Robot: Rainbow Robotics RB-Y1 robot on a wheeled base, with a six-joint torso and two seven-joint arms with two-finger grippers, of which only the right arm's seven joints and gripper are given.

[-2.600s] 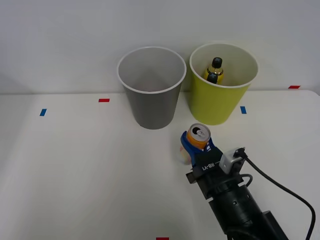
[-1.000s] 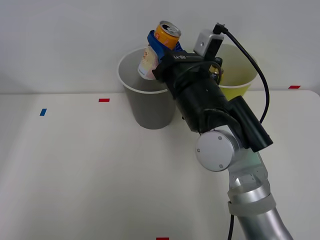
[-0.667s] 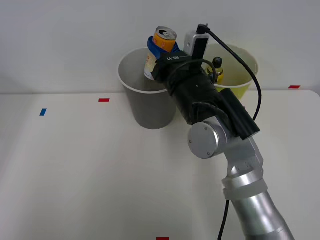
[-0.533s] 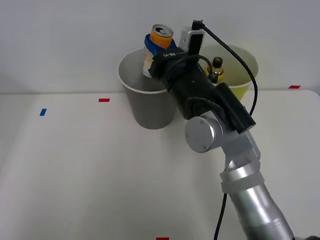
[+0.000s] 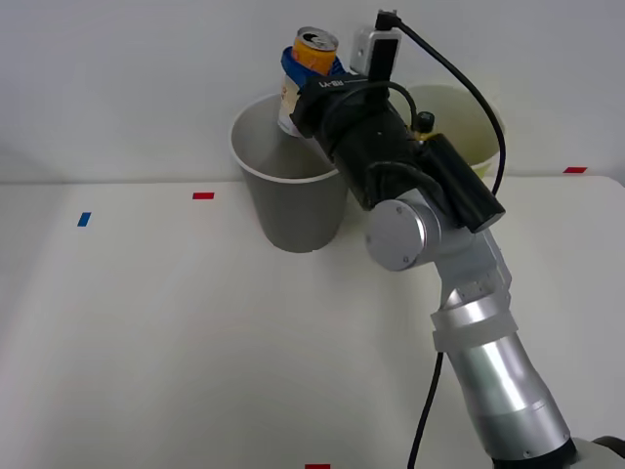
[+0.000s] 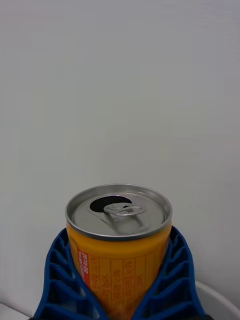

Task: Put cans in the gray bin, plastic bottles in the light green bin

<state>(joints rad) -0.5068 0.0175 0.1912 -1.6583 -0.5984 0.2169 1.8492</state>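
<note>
While the worktop [image 5: 146, 332] lies bare in front of me, my jaws [image 5: 305, 80] are closed around the can [image 5: 305, 70], gripping its orange body below the silver top and holding it upright above the gray bin [image 5: 293, 186]. I judge it light, thin-walled and smooth, so a gentle squeeze at mid-body suits it. To the right, the green bin [image 5: 480, 127] holds a black-capped bottle [image 5: 424, 121].
</note>
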